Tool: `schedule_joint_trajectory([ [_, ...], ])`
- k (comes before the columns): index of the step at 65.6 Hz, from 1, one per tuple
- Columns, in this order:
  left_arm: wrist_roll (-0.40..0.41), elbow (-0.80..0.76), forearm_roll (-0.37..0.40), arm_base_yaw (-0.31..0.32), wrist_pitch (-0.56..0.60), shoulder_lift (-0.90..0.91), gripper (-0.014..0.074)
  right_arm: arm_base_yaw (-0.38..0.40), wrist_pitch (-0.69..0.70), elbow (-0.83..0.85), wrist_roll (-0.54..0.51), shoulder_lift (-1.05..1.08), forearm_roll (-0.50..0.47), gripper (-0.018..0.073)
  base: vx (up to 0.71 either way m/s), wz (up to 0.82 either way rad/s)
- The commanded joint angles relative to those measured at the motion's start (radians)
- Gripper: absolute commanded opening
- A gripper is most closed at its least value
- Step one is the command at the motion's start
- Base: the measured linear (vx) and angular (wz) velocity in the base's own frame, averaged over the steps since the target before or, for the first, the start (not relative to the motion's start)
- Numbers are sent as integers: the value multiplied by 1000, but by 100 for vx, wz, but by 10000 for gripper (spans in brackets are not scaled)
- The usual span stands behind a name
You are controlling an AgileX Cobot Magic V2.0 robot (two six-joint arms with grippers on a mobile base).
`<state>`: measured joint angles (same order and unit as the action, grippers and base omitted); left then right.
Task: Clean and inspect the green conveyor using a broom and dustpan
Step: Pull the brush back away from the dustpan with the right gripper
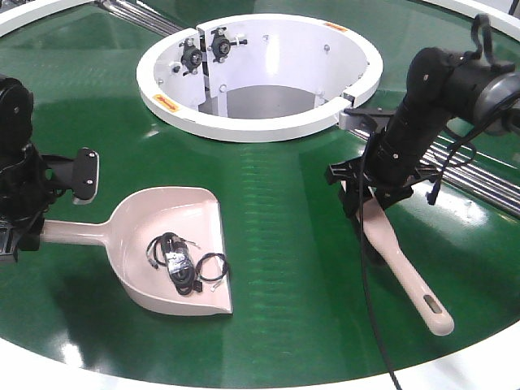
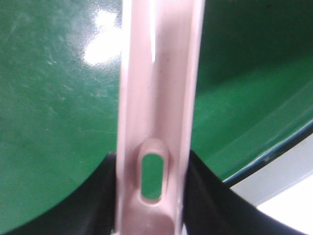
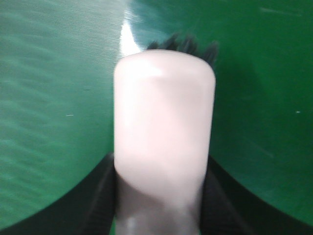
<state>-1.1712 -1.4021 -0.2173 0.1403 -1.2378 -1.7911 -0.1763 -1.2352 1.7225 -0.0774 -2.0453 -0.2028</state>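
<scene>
My left gripper (image 1: 24, 231) grips the lower-left dustpan (image 1: 154, 219), black bits (image 1: 179, 262) inside. My right gripper (image 1: 375, 191) grips the broom (image 1: 406, 272). I think the green conveyor (image 1: 292, 244) looks swept.

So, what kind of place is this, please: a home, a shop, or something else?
Probably a factory or test workshop, not a home: a large glossy dark-green ring-shaped conveyor belt runs around a white circular centre hub, with steel roller strips set across it.
</scene>
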Motion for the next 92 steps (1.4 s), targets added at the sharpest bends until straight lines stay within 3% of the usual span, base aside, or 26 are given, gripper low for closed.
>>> schedule_joint_trajectory([
  [1, 19, -29, 6, 8, -21, 53, -6, 12, -56, 22, -11, 35, 15, -3, 0, 0],
  [11, 19, -29, 6, 8, -21, 53, -6, 12, -56, 22, -10, -5, 57, -3, 0, 0],
  [55, 19, -29, 6, 8, -21, 53, -6, 12, -55, 22, -3, -77, 55, 36, 0, 0],
  [65, 19, -29, 6, 8, -21, 53, -6, 12, -55, 22, -18, -76, 56, 144, 0, 0],
  [82, 19, -29, 6, 8, -21, 53, -6, 12, -32, 24, -28, -59, 57, 484, 0, 0],
  [92, 19, -29, 6, 8, -21, 53, -6, 12, 5, 25, -28, -37, 56, 606, 0, 0],
])
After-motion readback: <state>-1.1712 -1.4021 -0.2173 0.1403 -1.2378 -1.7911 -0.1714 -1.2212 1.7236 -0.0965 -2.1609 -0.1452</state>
